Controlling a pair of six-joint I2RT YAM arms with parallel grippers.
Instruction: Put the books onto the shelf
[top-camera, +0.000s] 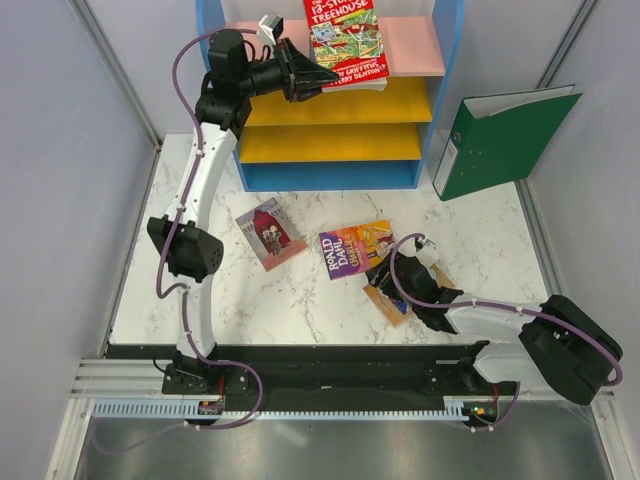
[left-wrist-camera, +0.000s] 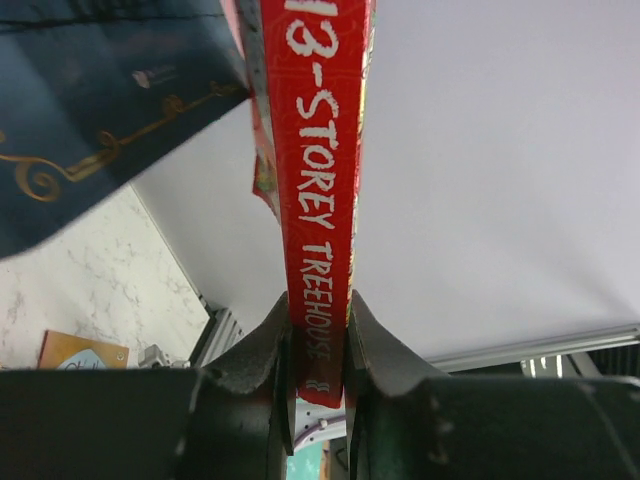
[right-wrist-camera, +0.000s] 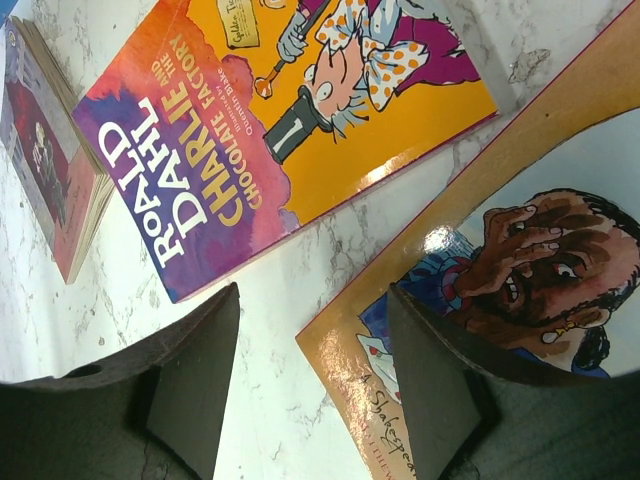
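Observation:
My left gripper (top-camera: 303, 76) is raised at the shelf (top-camera: 445, 95) and is shut on the red "13-Storey Treehouse" book (top-camera: 346, 42), which lies over the pink top board (top-camera: 415, 45). In the left wrist view the jaws pinch the bottom of the book's red spine (left-wrist-camera: 318, 200). Three books lie flat on the marble: a small maroon-grey one (top-camera: 270, 233), the orange-purple Roald Dahl (top-camera: 355, 248) and a tan illustrated one (top-camera: 392, 300). My right gripper (right-wrist-camera: 315, 370) hangs open just above the tan book's corner (right-wrist-camera: 520, 270), one finger over it and the other over bare marble.
A big green ring binder (top-camera: 500, 140) stands to the right of the shelf. A dark blue cover with gold curls (left-wrist-camera: 90, 90) fills the upper left of the left wrist view. Grey walls close in both sides of the table (top-camera: 330, 310). The yellow lower boards (top-camera: 330, 140) show nothing on them.

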